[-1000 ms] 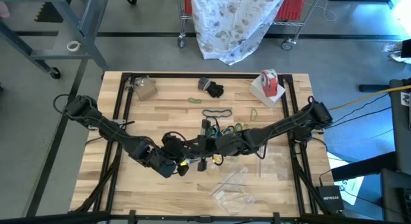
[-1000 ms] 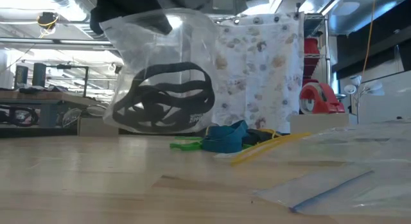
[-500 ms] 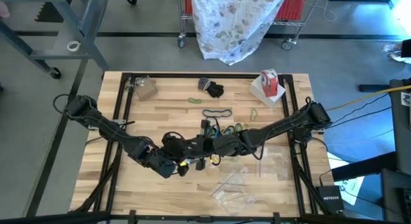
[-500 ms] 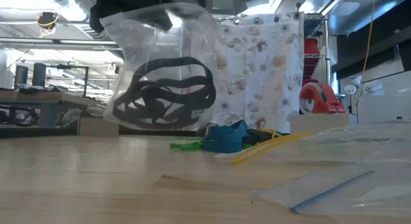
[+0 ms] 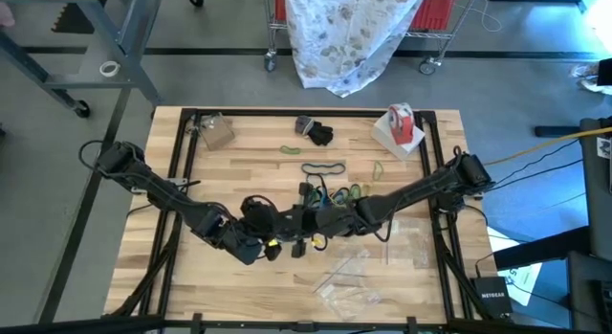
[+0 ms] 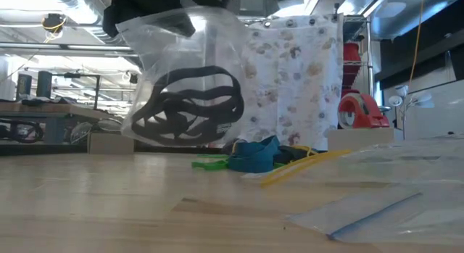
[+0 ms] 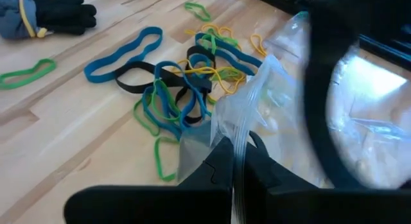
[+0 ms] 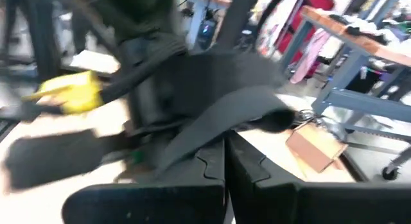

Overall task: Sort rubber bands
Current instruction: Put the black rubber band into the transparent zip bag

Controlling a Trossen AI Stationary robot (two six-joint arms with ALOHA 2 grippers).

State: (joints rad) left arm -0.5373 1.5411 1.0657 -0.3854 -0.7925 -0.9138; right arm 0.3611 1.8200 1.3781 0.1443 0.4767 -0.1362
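— Wooden table (image 5: 239,162) from above, grey floor all round it. Where are the arms?

— Both reach in and meet near the middle of the front half. The left gripper (image 5: 271,246) and the right gripper (image 5: 304,222) sit just beside each other, and the loose rubber bands (image 5: 330,192) lie in a tangle just beyond them, with a long blue loop a little farther out. Flat clear bags (image 5: 349,281) lie on the near side of the right gripper, and the red-and-white tape roll (image 5: 401,123) stands well off at the far right corner.

— And level with the tabletop?

— A clear bag (image 6: 185,83) hangs above the wood with black bands (image 6: 190,108) bunched inside it. Behind it, blue and green bands rest on the table.

— The left wrist camera?

— The left fingers (image 7: 221,163) are pressed together on the edge of a clear bag, and the pile of blue, green, yellow and black bands is spread on the wood just ahead of them.

— The right wrist?

— Its fingers (image 8: 212,166) are pressed together too, pinching a broad dark strip; I cannot tell what it is through the blur.
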